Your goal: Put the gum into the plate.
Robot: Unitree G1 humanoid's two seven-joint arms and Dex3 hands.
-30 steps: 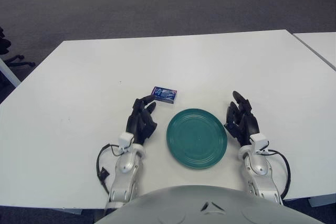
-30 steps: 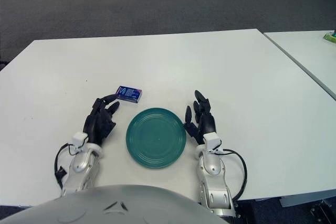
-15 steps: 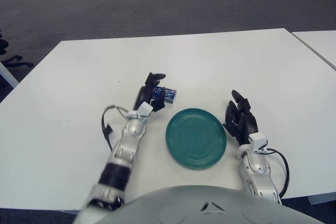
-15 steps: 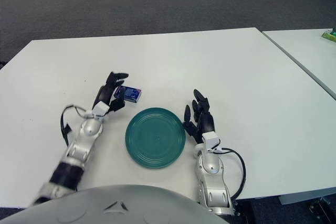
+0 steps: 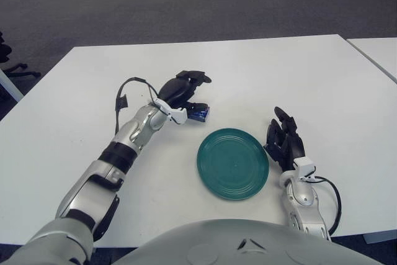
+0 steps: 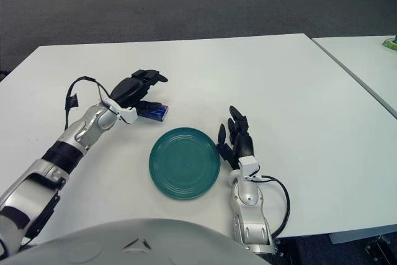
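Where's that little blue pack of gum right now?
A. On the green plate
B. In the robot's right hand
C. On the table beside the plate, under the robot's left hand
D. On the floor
C. The gum pack lies on the white table just beyond the green plate, with the left hand over it.

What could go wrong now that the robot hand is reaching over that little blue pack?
1. The left robot hand sits above the gum with fingers spread, not closed on it; closing badly could push the flat pack across the table instead of lifting it.
2. The plate lies close beside the gum, so a nudged pack could hit its rim.
3. The right robot hand rests beside the plate and could crowd the drop.
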